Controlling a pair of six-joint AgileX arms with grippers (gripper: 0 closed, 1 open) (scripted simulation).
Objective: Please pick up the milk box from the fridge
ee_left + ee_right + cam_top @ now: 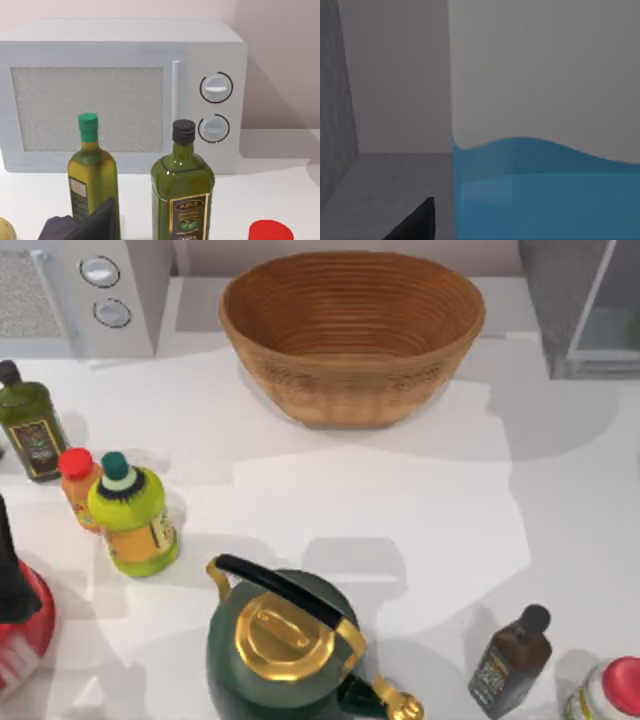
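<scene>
Right gripper's finger [415, 220] sits inside the fridge [585, 310], right up against the milk box [545, 190]; can't tell its opening or grip.

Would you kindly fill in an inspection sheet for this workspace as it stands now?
Surface: white table, shadowed in patches.
Job's things: milk box very close before the right wrist camera, white above blue; fridge at the table's far right corner.
Clutter: woven basket far centre; green kettle near centre; yellow-green bottle, olive oil bottle at left; dark bottle near right; microwave far left.
Grippers: one dark finger of the right gripper beside the milk box.
Cables: nothing seen.
Surroundings: pale wall behind.
</scene>
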